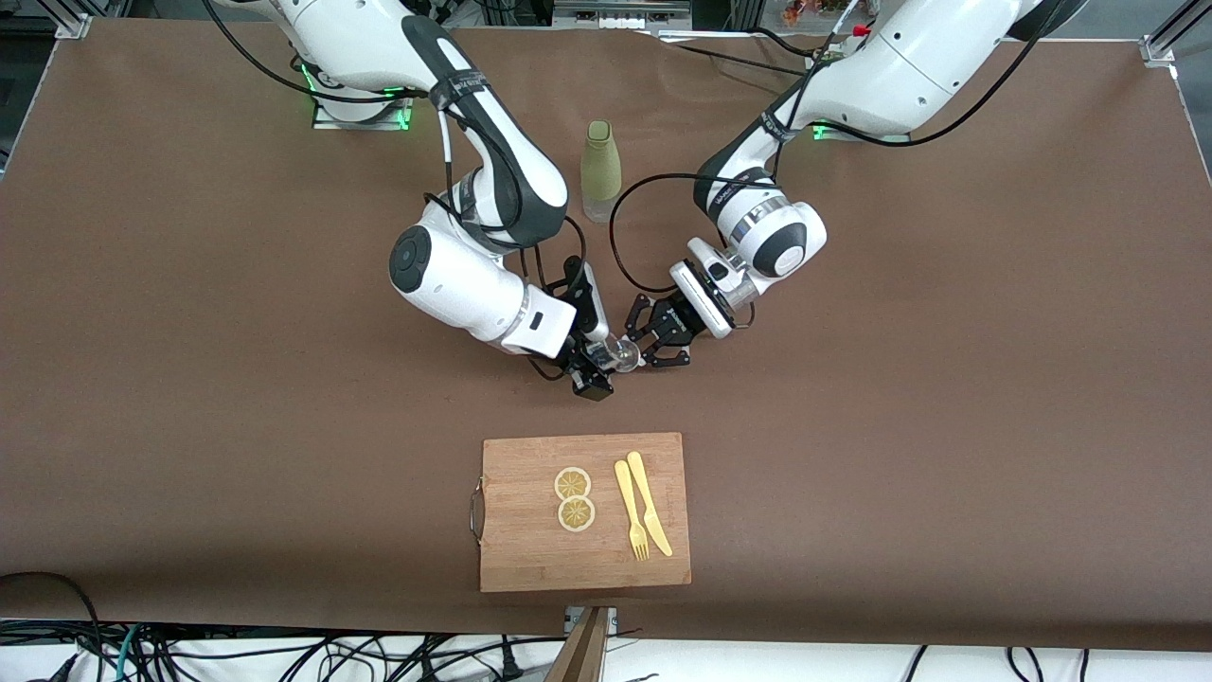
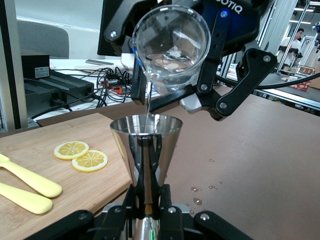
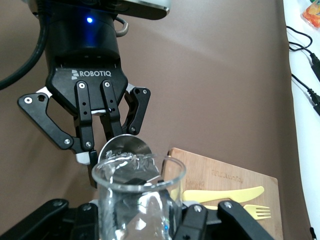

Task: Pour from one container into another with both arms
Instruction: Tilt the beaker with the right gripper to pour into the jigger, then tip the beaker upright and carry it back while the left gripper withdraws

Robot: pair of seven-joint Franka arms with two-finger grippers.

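Note:
My right gripper (image 1: pixel 598 367) is shut on a clear glass beaker (image 1: pixel 621 354), over the brown table between the bottle and the cutting board. The beaker (image 2: pixel 172 47) is tipped, and a thin stream of water runs from its lip into a steel jigger (image 2: pixel 146 145). My left gripper (image 1: pixel 655 349) is shut on the jigger's narrow waist and holds it upright just under the beaker's lip. In the left wrist view, the left gripper (image 2: pixel 148 202) clamps the jigger. In the right wrist view, the right gripper (image 3: pixel 142 217) clasps the beaker (image 3: pixel 137 195), with the jigger's rim (image 3: pixel 125 146) below.
A green bottle (image 1: pixel 600 170) stands farther from the front camera than both grippers. Nearer to that camera lies a wooden cutting board (image 1: pixel 530 559) with two lemon slices (image 1: pixel 574 497) and a yellow fork and knife (image 1: pixel 642 516). Water drops (image 2: pixel 197 200) dot the table beside the jigger.

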